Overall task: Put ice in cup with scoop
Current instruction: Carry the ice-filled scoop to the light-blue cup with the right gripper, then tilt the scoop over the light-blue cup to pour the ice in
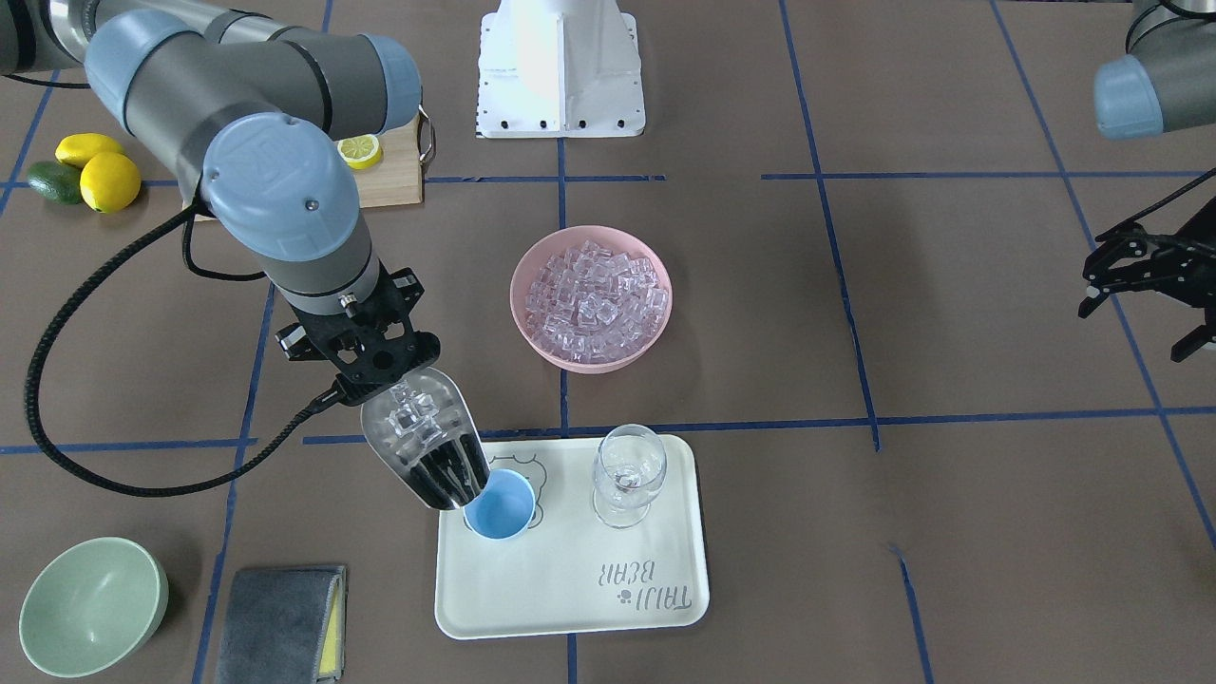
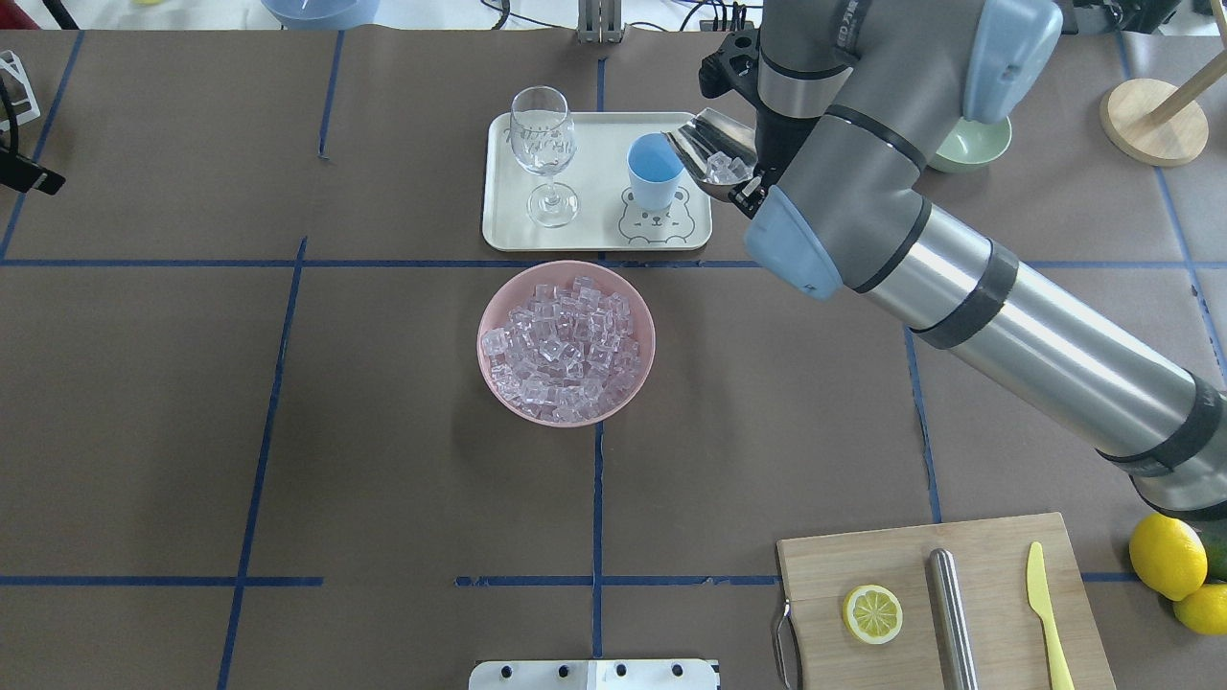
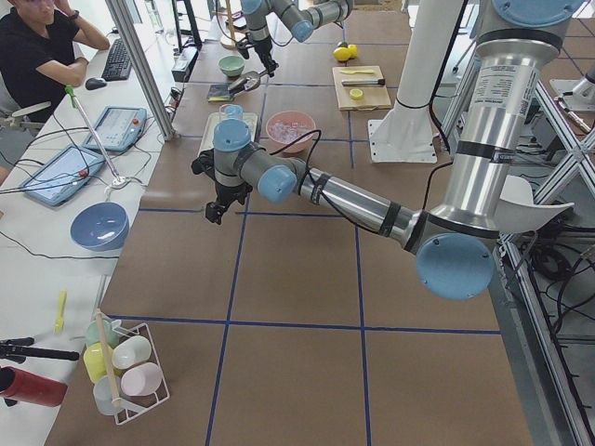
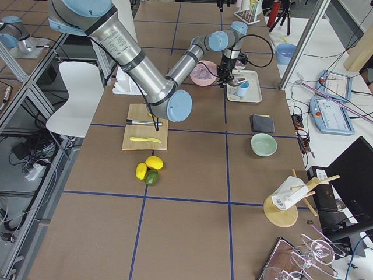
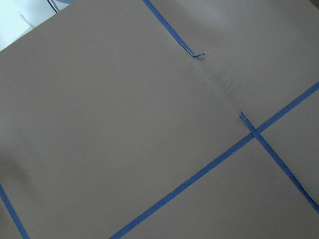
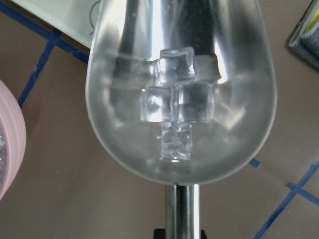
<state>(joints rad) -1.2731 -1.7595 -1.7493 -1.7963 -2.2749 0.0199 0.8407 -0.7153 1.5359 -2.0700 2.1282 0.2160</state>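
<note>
The right gripper (image 1: 385,370) pinches the shiny steel scoop (image 1: 423,442) by its handle, lip over the small light-blue cup (image 1: 499,510), glassy ice cubes (image 6: 174,104) near the handle end.

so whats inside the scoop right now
About four clear ice cubes sit bunched in the scoop, towards its handle end. The rest of the trough is bare steel. Any cube underneath that cluster would be hidden.

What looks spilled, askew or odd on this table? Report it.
Nothing stands out. The ice sits inside the scoop, whose lip hangs at the rim of the cup. No loose cubes show on the tray or table. The cup and wine glass stand upright, and the pink bowl holds its cubes.
</note>
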